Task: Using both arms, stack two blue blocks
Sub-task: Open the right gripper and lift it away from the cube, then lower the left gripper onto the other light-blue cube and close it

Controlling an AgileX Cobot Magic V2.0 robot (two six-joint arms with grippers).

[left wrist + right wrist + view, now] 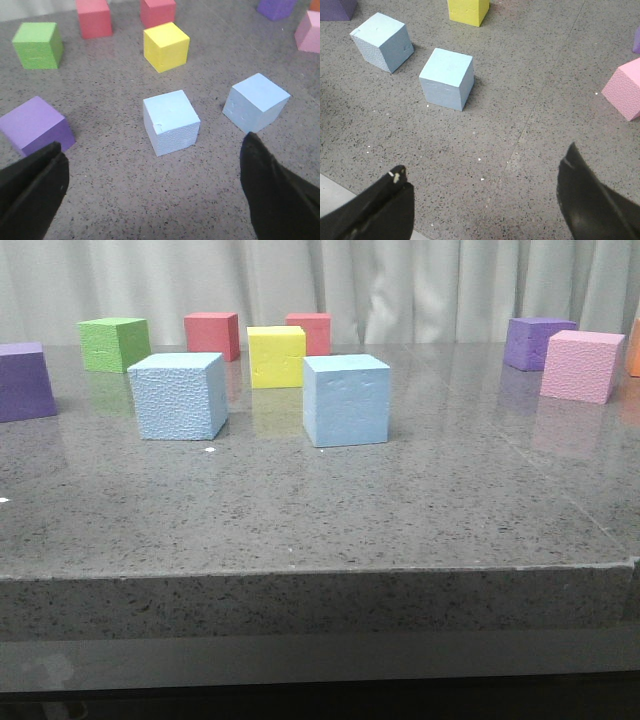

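Two light blue blocks stand apart on the grey table. The left one (178, 396) also shows in the left wrist view (171, 121) and the right wrist view (382, 41). The right one (346, 399) shows there too (255, 102) (447, 78). My left gripper (152, 147) is open and empty, hovering short of the left blue block. My right gripper (485, 160) is open and empty, short of the right blue block and off to its side. Neither gripper shows in the front view.
Other cubes stand round them: yellow (276, 356), green (115, 344), two red (211, 335) (310, 332), dark purple at far left (24, 381), purple (537, 343) and pink (580, 365) at right. The table's front edge (320, 575) is near.
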